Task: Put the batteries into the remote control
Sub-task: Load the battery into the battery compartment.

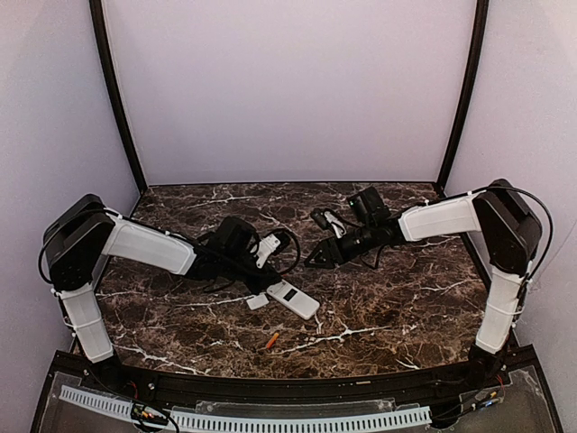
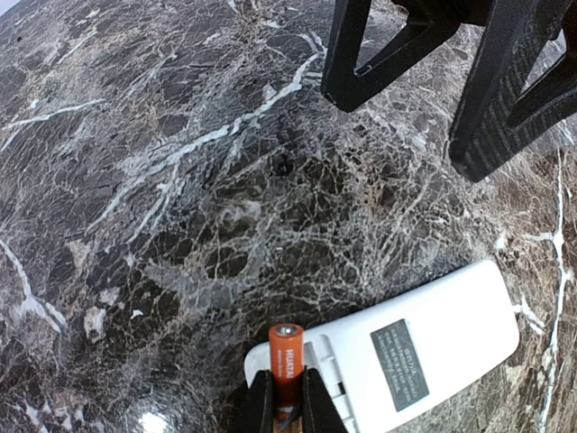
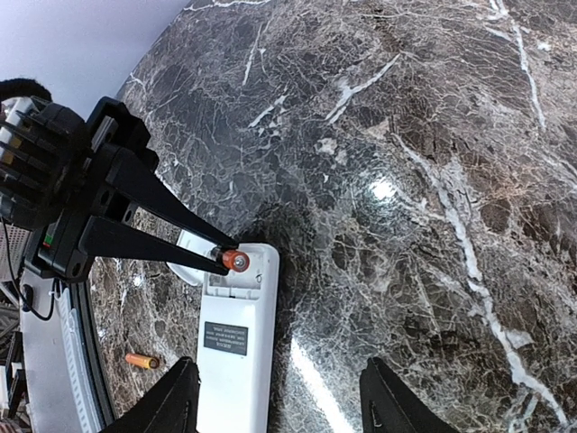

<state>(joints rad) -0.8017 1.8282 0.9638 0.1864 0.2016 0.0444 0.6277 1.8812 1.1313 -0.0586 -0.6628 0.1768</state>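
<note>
The white remote control (image 1: pixel 295 300) lies back-up on the marble, its battery bay open at the upper-left end (image 3: pixel 236 271). My left gripper (image 2: pixel 287 383) is shut on one orange battery (image 2: pixel 287 356), holding it at that open bay; the right wrist view shows the battery (image 3: pixel 236 261) pinched right over the bay. A second battery (image 1: pixel 270 340) lies loose on the table nearer the arms (image 3: pixel 142 361). My right gripper (image 3: pixel 284 406) hangs open above the table to the right of the remote (image 1: pixel 313 261), holding nothing.
The small white cover plate (image 1: pixel 257 302) lies beside the remote's open end, partly under the left fingers (image 3: pixel 187 262). The right gripper's black fingers (image 2: pixel 361 63) hang close in front of the left wrist. Walls enclose the marble table (image 1: pixel 397 298).
</note>
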